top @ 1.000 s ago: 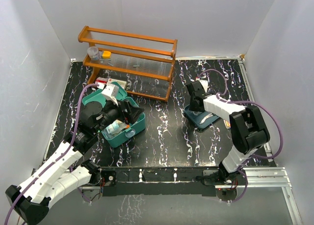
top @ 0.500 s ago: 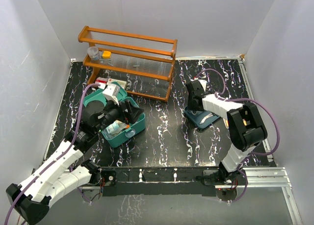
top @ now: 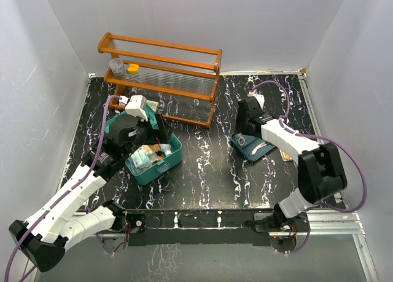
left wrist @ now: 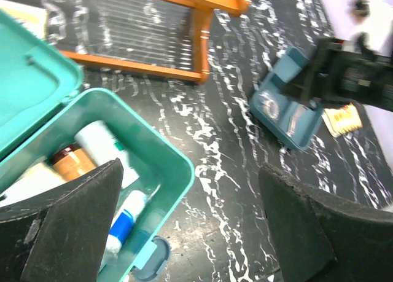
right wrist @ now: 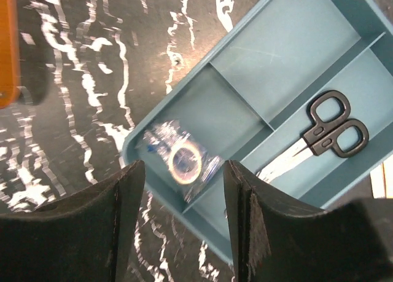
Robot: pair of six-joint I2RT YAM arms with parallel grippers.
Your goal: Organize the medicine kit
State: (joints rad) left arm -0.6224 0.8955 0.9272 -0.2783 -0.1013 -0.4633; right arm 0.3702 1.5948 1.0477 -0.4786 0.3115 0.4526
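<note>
Gaping wide, empty: right tool (right wrist: 184, 190) above tray (right wrist: 288, 42)

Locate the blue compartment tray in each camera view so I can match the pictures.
Top external: the blue compartment tray lies right of the picture's centre.
Left wrist: the tray is in the upper right, tilted, partly behind a dark arm.
Right wrist: the tray fills the centre and right.
Shared landmark: the scissors lying in its long compartment.
</note>
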